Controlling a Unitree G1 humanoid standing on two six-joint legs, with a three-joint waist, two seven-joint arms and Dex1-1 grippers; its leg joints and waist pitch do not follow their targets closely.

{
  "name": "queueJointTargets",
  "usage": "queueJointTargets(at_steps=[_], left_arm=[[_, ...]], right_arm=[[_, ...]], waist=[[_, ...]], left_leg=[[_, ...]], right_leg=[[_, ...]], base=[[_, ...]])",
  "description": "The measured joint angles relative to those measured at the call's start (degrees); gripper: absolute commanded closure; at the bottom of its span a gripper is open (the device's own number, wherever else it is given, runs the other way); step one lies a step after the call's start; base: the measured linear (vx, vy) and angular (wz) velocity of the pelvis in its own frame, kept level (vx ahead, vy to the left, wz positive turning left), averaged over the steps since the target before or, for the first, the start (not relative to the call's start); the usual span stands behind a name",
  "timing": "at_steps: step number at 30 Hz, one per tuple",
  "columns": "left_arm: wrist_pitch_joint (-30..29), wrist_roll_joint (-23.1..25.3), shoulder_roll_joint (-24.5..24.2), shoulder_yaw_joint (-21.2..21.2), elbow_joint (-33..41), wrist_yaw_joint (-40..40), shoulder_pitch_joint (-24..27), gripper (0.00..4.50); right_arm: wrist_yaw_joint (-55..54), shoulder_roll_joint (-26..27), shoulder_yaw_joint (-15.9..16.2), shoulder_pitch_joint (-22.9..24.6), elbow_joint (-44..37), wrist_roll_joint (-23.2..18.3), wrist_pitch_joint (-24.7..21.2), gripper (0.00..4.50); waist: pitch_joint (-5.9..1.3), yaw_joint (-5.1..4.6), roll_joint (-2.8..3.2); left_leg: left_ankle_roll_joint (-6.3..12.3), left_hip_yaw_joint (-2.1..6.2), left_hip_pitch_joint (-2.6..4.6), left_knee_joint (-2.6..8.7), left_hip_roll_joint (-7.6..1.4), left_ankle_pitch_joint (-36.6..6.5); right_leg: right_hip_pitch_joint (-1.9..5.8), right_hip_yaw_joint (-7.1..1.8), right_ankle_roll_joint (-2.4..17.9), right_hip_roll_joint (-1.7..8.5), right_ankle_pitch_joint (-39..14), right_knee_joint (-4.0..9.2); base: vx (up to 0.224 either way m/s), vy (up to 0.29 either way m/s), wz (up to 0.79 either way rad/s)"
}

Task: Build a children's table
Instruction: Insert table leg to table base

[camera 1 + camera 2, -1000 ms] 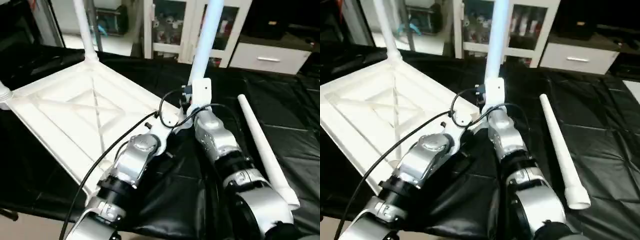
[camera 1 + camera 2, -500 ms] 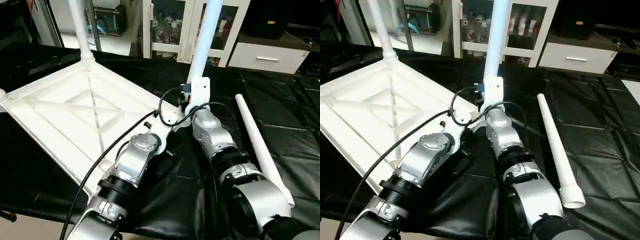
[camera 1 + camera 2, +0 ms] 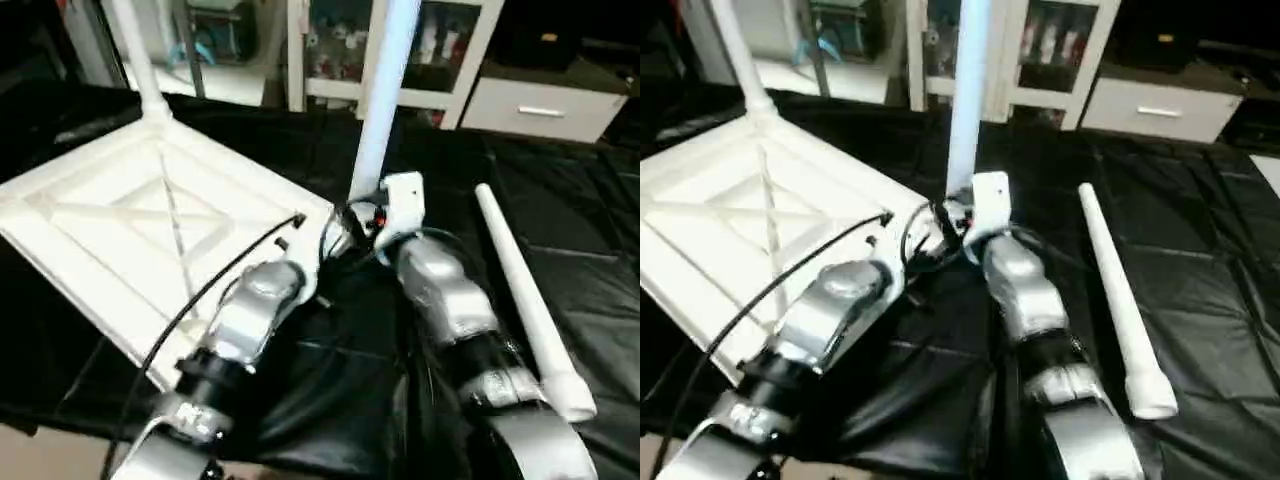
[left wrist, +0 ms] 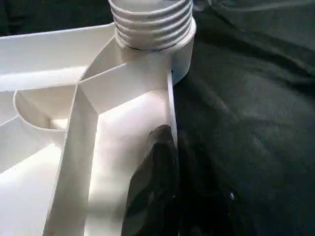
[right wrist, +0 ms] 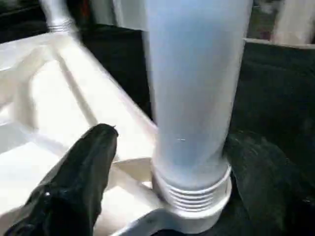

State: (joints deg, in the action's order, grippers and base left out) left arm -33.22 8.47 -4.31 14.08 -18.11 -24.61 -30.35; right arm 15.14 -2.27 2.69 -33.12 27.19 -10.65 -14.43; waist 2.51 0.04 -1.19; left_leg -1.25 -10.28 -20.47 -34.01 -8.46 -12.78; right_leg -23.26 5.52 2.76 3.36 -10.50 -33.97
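The white tabletop point(image 3: 150, 215) lies underside up on the black cover, its X ribs showing. One leg point(image 3: 130, 55) stands in the far corner socket. Another leg point(image 3: 383, 90) stands upright in the near right corner socket point(image 4: 150, 27), with its threads showing. My right gripper point(image 5: 174, 142) is open around this leg's base, one finger point(image 5: 86, 177) on each side and both apart from it. My left gripper point(image 4: 172, 135) is shut on the tabletop's rim just beside that socket. A loose leg point(image 3: 520, 290) lies on the cover to the right.
The black-covered work table point(image 3: 590, 230) runs out to the right, past the loose leg. Its front edge is close below my forearms. White glass-door cabinets point(image 3: 330, 40) and a white drawer unit point(image 3: 540, 105) stand behind the table.
My right gripper has opened and let go of the upright leg, which stays standing in its socket. The left gripper has kept its hold. The camera has shifted a little.
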Motion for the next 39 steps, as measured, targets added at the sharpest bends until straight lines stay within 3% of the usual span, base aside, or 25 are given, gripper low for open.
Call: queueJointTargets(at_steps=[4,8,13,17,20,25,31,39], left_arm=[[0.9,-0.8,-2.6,1.1,1.8,-3.8,1.3,4.5],[4.3,-2.1,-7.6,3.6,4.4,-11.6,3.2,4.5],[9.9,-4.2,-14.3,4.8,5.5,-21.2,4.7,4.5],[12.2,-6.4,-18.9,4.9,6.9,-28.9,6.0,4.5],[11.9,-7.9,-22.4,6.2,9.6,-34.8,6.7,4.5],[12.1,-9.0,-24.0,8.2,11.2,-40.2,6.8,4.5],[12.4,-9.8,-24.2,9.3,11.9,-42.1,7.1,4.5],[12.4,-9.8,-23.9,9.5,11.9,-42.1,7.1,4.5]], right_arm=[[3.1,-3.6,1.8,4.6,-9.4,-0.2,-5.1,0.06],[10.7,-13.4,2.5,10.4,-20.6,-2.8,-10.2,0.02],[29.2,-26.1,3.9,20.4,-34.2,-10.9,-12.3,0.02],[36.3,-30.5,4.2,24.1,-36.5,-12.2,-12.6,0.02],[38.0,-32.9,4.7,24.5,-36.5,-11.1,-12.5,0.02],[38.0,-34.0,6.0,23.8,-36.1,-9.6,-12.4,0.02],[40.0,-34.0,7.0,21.6,-35.8,-9.5,-12.6,0.02],[40.8,-32.1,10.8,18.8,-30.9,-6.8,-10.9,0.02]], waist=[[0.02,0.47,0.04],[0.04,2.25,0.05],[0.09,3.47,0.16],[0.09,3.7,0.22],[0.1,4.12,0.24],[0.11,5.27,0.26],[0.14,5.12,0.31],[0.17,5.09,0.34]], left_leg=[[-0.18,-0.03,0.09,-0.02,-0.02,0.1],[-0.26,-0.07,0.19,-0.03,-0.06,0.1],[-0.25,-0.12,0.26,-0.02,-0.1,0.1],[-0.39,-0.13,0.28,-0.1,-0.11,0.0],[-0.53,-0.16,0.25,-0.16,-0.11,-0.1],[-0.53,-0.36,0.28,-0.22,-0.16,-0.1],[-0.53,-0.83,0.34,-0.41,-0.47,-0.1],[-0.56,-0.87,0.4,-0.46,-0.52,-0.1]], right_leg=[[0.07,-0.02,0.0,0.0,0.0,-0.06],[0.23,-0.02,-0.1,0.01,-0.1,0.0],[0.44,-0.03,-0.3,0.03,-0.2,0.05],[0.52,-0.03,-0.3,0.05,-0.2,0.0],[0.6,-0.07,-0.3,0.09,-0.2,0.01],[0.84,-0.16,-0.4,0.21,-0.2,0.02],[0.98,-0.18,-0.4,0.26,-0.2,-0.06],[1.05,-0.16,-0.4,0.26,-0.2,-0.12]], base=[[0.0,0.0,0.0],[0.0,0.0,0.0],[0.0,0.0,0.0],[0.0,0.0,0.0],[0.0,0.0,0.0],[0.0,0.0,0.0],[0.0,0.0,0.0],[0.0,0.0,0.0]])
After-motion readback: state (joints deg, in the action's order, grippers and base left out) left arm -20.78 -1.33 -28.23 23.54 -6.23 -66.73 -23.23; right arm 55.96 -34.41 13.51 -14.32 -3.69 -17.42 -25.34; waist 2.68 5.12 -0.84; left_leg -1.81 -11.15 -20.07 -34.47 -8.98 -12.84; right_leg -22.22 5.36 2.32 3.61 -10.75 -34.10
